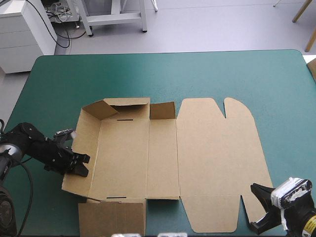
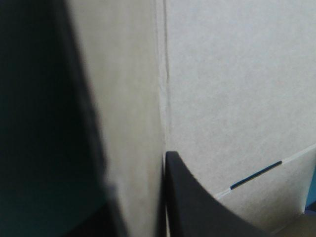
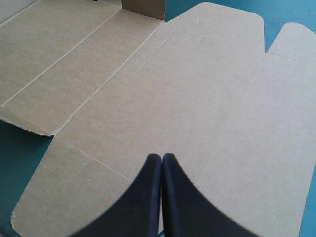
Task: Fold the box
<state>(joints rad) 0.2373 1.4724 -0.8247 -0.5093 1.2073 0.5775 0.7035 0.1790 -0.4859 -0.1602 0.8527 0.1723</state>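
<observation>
The brown box (image 1: 163, 158) lies open as a cut sheet in the middle of the teal-green cover. Its left wall (image 1: 81, 148) is tilted up, and two small flaps (image 1: 126, 106) at the far side stand raised. My left gripper (image 1: 80, 165) is at that left wall, shut on the box, with the board (image 2: 237, 89) standing between its black fingers (image 2: 197, 212). My right gripper (image 1: 259, 210) is at the sheet's near right corner. Its fingers are shut in one arch over the flat lid panel (image 3: 173, 89), with nothing held.
The teal-green cover (image 1: 197, 74) runs bare from the box to the table's far edge and on both sides. The box's near left flap (image 1: 111, 217) reaches the table's front edge. A white cabinet (image 1: 24, 34) stands beyond the far left corner.
</observation>
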